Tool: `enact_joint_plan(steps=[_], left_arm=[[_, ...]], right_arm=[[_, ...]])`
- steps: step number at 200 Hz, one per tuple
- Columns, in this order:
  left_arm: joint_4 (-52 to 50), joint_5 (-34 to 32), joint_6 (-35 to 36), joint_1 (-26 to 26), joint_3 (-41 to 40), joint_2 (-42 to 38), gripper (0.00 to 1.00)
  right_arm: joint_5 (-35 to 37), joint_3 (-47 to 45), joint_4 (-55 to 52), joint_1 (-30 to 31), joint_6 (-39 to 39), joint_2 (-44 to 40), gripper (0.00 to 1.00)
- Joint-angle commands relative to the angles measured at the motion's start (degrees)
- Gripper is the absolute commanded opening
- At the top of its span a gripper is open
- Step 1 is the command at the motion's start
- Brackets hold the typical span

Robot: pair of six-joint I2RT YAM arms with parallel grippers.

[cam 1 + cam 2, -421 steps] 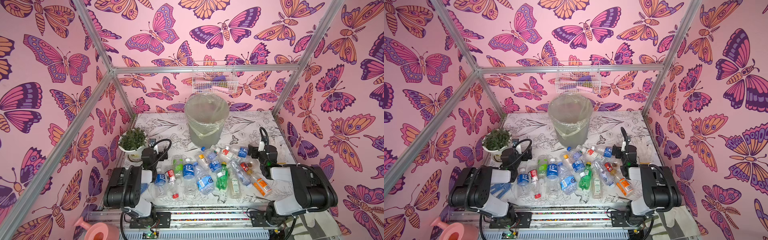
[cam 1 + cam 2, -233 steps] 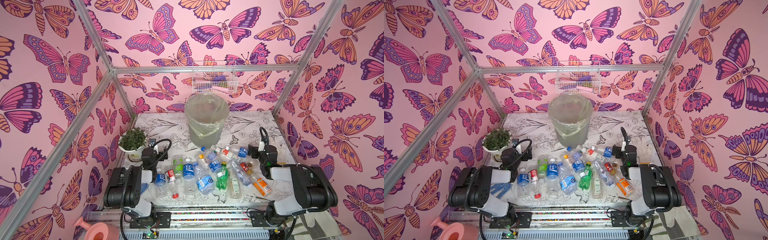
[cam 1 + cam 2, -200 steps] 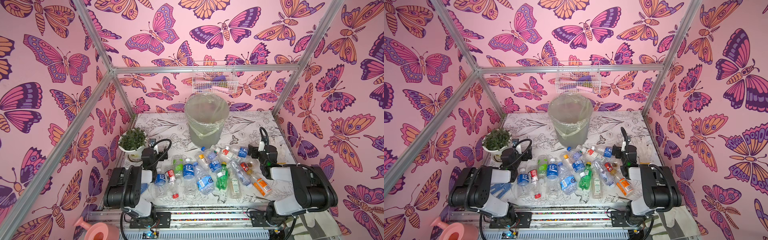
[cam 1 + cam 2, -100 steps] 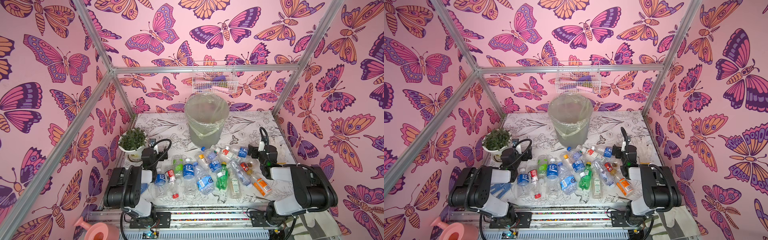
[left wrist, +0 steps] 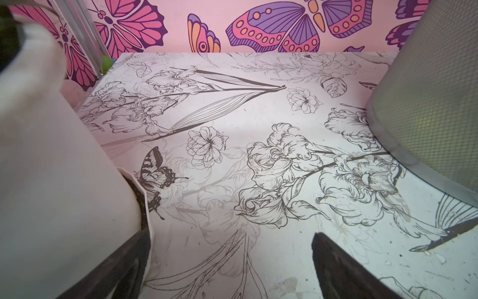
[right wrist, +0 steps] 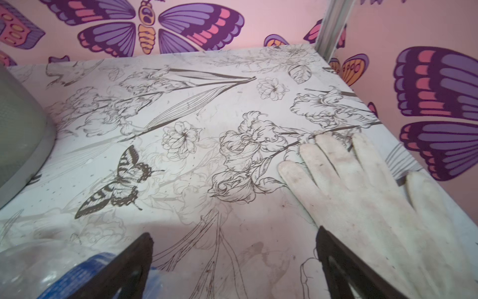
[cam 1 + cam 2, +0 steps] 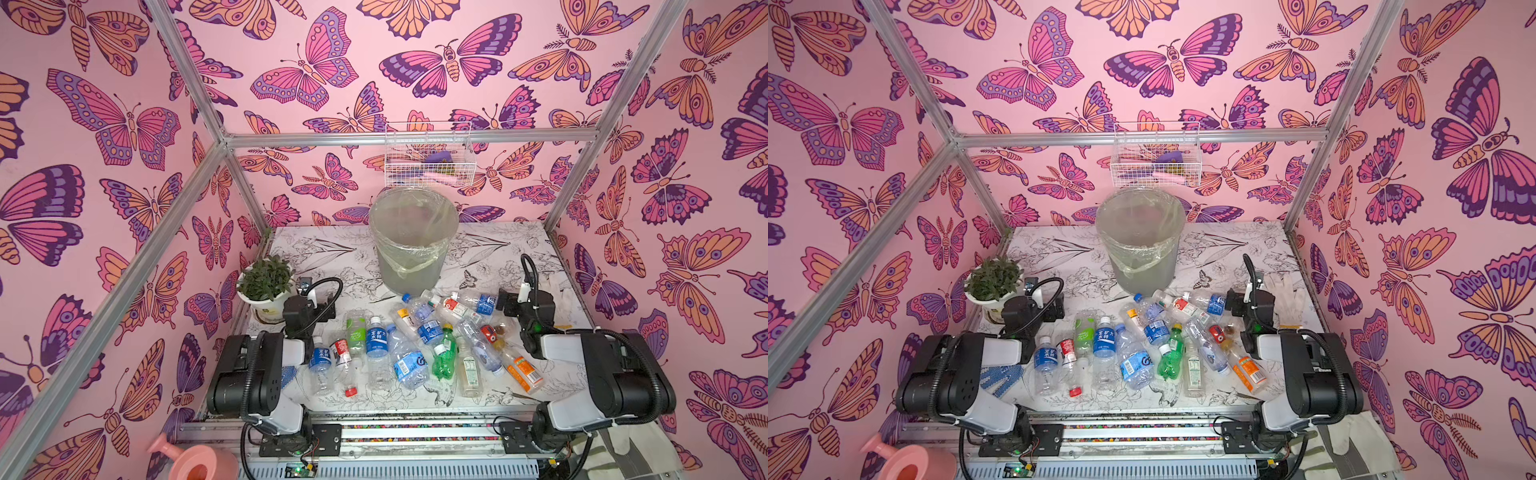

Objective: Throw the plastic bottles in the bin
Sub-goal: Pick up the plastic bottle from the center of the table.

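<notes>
So the bunch of small clear plastic bottles (image 7: 409, 363) with blue, red, orange and green labels is lying scattered over the front half of the white flower-print table (image 7: 332, 257), between the two arms. The tall round translucent grey bin (image 7: 411, 249) with the thin plastic bag liner is standing at the back middle, just behind the nearest bottles.

The left gripper (image 5: 227, 240) is sitting low over bare tabletop with its dark fingers spread wide, holding nothing, tucked in right beside the white flowerpot (image 7: 266, 305) with the green plant. The right gripper (image 6: 234, 233) is doing the same on the other side, fingers wide apart and empty. A blue-labelled bottle (image 6: 67, 277) is lying right by one finger and a grubby white fabric glove (image 6: 362, 194) is lying flat by the other.
</notes>
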Motion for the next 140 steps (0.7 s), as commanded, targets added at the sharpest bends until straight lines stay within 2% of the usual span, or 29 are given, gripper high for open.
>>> enact_joint_plan(steps=[1,15,39,52,59,69,74,77,86,92,109,140], left_arm=[[-9.2,-9.6,-2.2,-1.3,3.3,-4.9,0.99],[-23.2,-12.4,-2.7,-1.6,10.2,-8.3,0.99],[-26.5,-17.0,0.0,-2.8,13.8,-17.2,0.99],[-34.8,-18.4,-0.8,-3.6,17.5,-22.1,0.99],[-41.3,-18.5,-1.3,-4.4,20.5,-24.3,0.99],[-49.3,-18.6,-2.2,-6.2,24.2,-26.9,0.99],[-52.5,-19.2,-3.0,-7.2,25.6,-27.9,0.99],[-54.0,-19.8,-3.8,-8.0,26.4,-28.7,0.99],[-58.2,-21.4,-5.9,-10.1,28.2,-30.7,0.99],[-60.4,-22.1,-7.6,-11.3,28.8,-32.1,0.99],[-64.0,-22.2,-11.7,-14.5,29.2,-35.1,0.99],[-70.4,-20.3,-17.8,-19.4,31.2,-36.9,0.99]], right_arm=[[1.7,-1.9,0.5,-0.1,0.6,-6.7,0.99],[0.2,-2.5,-3.9,-0.2,-0.2,-13.5,0.99],[-4.5,1.2,-15.5,0.4,-1.1,-25.3,0.99],[-4.5,5.6,-23.4,1.1,2.2,-31.1,0.99],[-2.9,8.6,-29.3,1.1,9.7,-33.6,0.99],[1.9,15.3,-50.5,0.8,26.4,-37.4,0.99],[4.2,16.4,-53.9,0.8,33.2,-38.1,0.99],[2.9,16.5,-54.2,0.7,35.1,-38.4,0.99],[-8.5,16.7,-52.4,-0.1,30.7,-39.1,0.99],[-13.1,17.2,-53.1,0.1,29.0,-39.0,0.99],[-16.4,19.1,-59.4,0.6,29.9,-38.8,0.99],[-15.5,21.4,-69.9,1.2,26.1,-40.9,0.99]])
